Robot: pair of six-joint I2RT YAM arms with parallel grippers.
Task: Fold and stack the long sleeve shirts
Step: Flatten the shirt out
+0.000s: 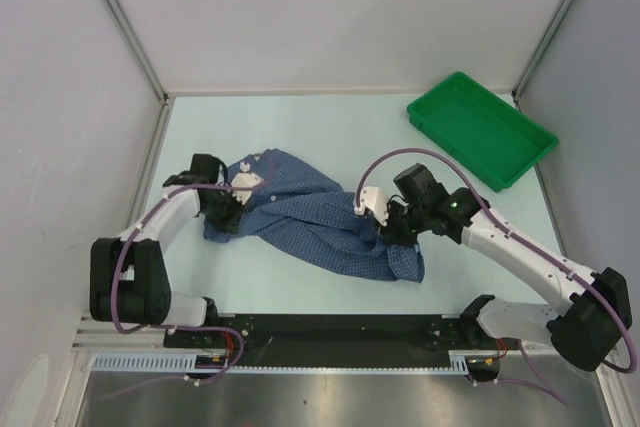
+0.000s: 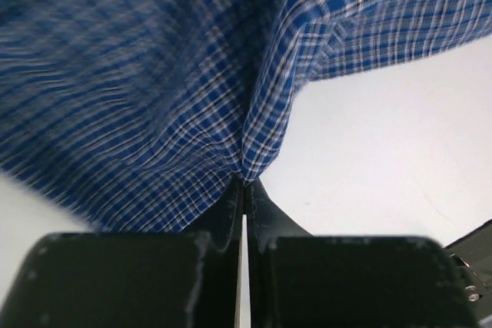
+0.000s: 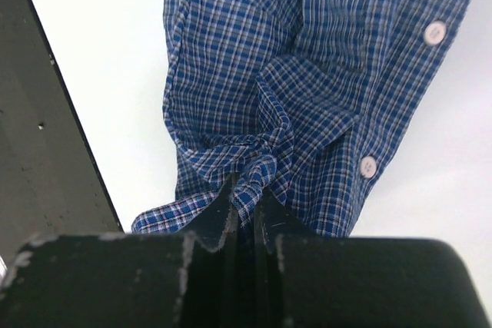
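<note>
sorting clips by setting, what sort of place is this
Probably a robotics lab cell: white panel walls enclose a pale table, left arm and right arm are bolted at its near edge, with a blue checked shirt and green tray on it.

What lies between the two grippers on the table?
The bunched blue checked shirt, spanning from the left gripper to the right gripper, both pinching it. The top view shows this.
</note>
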